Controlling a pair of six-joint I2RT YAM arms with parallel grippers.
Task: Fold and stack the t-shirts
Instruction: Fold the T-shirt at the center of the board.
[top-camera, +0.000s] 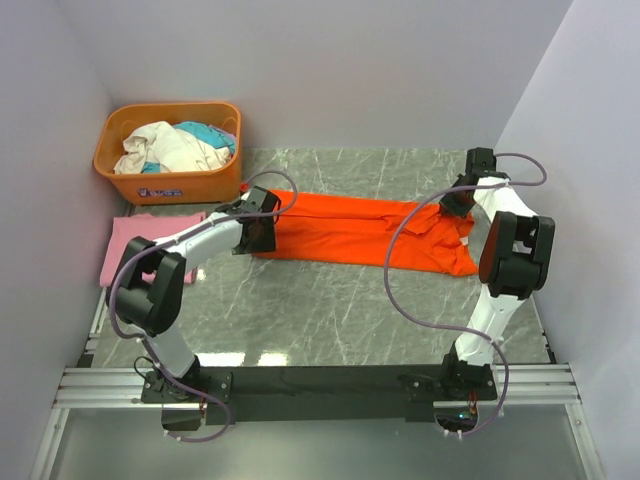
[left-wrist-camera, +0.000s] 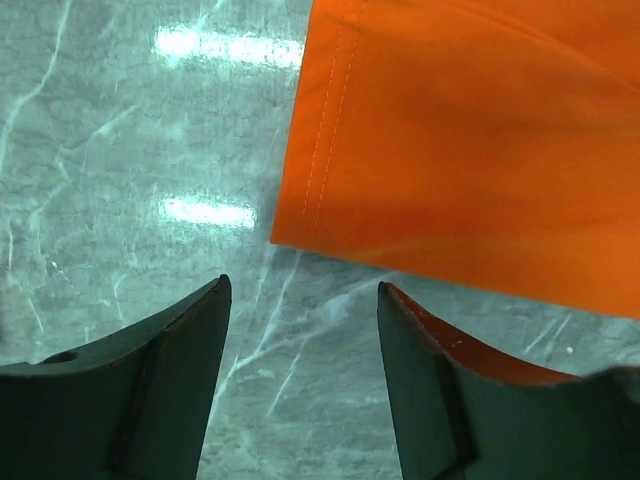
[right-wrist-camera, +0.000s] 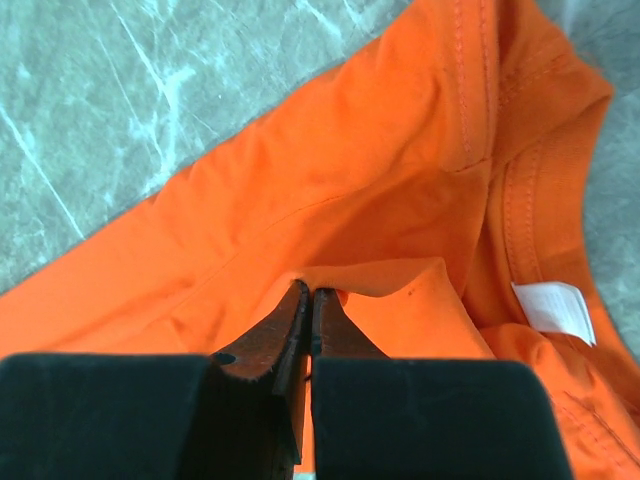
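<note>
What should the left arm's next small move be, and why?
Probably ease the left gripper forward and close on the orange t-shirt at its hem corner. Its jaws stand open over bare table, just short of that corner, while the right gripper is shut on cloth beside the collar.

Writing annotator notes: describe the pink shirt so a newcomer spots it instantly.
Start at the orange basket in the far-left corner; just in front of it lies the pink t-shirt. It is pale and flat, unlike the bright orange-red t-shirt spread across the middle.
</note>
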